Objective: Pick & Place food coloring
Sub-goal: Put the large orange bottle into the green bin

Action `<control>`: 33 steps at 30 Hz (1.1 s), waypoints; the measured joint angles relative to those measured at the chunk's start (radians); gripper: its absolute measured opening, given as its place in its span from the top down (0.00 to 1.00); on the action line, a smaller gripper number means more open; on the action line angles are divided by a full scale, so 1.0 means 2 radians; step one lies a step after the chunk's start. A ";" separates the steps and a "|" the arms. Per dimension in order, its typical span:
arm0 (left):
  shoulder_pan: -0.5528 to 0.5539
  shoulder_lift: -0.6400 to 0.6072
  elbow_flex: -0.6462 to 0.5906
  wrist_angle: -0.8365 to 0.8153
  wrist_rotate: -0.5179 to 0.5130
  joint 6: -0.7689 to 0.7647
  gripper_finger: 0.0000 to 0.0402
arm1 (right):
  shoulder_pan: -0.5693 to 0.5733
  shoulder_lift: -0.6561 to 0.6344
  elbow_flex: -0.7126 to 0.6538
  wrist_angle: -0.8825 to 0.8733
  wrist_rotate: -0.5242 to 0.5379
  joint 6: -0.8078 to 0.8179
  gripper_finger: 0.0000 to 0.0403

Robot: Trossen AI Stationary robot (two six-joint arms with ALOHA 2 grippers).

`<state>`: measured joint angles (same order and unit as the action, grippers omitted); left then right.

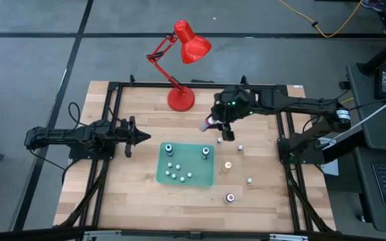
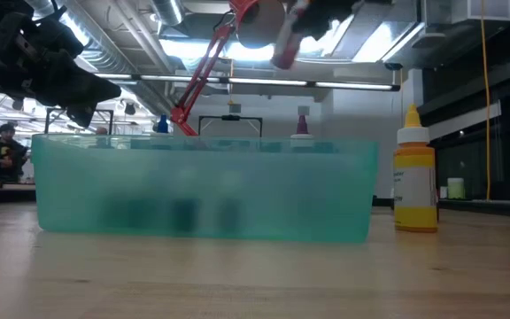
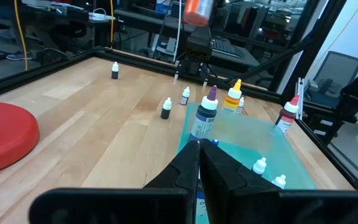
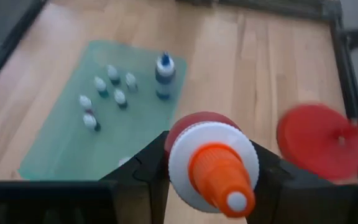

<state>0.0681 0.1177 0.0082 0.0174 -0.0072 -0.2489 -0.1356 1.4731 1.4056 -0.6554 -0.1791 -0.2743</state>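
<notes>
Red and white: the bottle (image 4: 210, 165) held by the right gripper (image 1: 214, 124) has a red body, a white collar and an orange nozzle.
Right gripper: clamped on that bottle's body from both sides, high over the far middle of the table (image 1: 139, 191), just beyond the green tray (image 1: 185, 179).
Left gripper (image 1: 139, 134): fingers pressed together on nothing, waiting left of the tray.
In the tray: two taller bottles and a cluster of small white-capped ones (image 1: 175, 171).
Loose on the table: several more little bottles (image 1: 230, 197) lie right of the tray, one yellow-orange (image 1: 226, 167).
Handling: probably light, rigid plastic, smooth enough to slip; the round body may twist between flat fingers.
Where to hold: across the body below the collar, as now; the nozzle is too narrow.
Unclear: the bottle's tilt in the overhead view is hard to read.
</notes>
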 joint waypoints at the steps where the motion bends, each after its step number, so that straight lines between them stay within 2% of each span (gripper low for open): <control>1: 0.000 0.000 0.000 0.000 0.000 0.000 0.98 | 0.005 0.007 0.008 0.003 0.000 0.000 0.64; 6: 0.000 0.000 0.000 0.000 0.000 0.000 0.97 | 0.020 0.076 0.077 -0.007 0.003 0.001 0.64; 14: 0.000 0.000 0.000 0.000 0.000 0.000 0.98 | 0.041 0.207 0.203 -0.074 0.027 0.000 0.64; 23: 0.000 0.000 0.000 0.000 0.000 0.000 0.97 | 0.067 0.282 0.212 -0.060 0.027 0.021 0.64; 33: 0.000 0.000 0.000 0.000 0.000 0.000 0.97 | 0.067 0.330 0.212 -0.037 0.024 0.034 0.64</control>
<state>0.0681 0.1177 0.0082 0.0181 -0.0071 -0.2493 -0.0021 2.1331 1.8294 -0.7299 -0.1317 -0.2071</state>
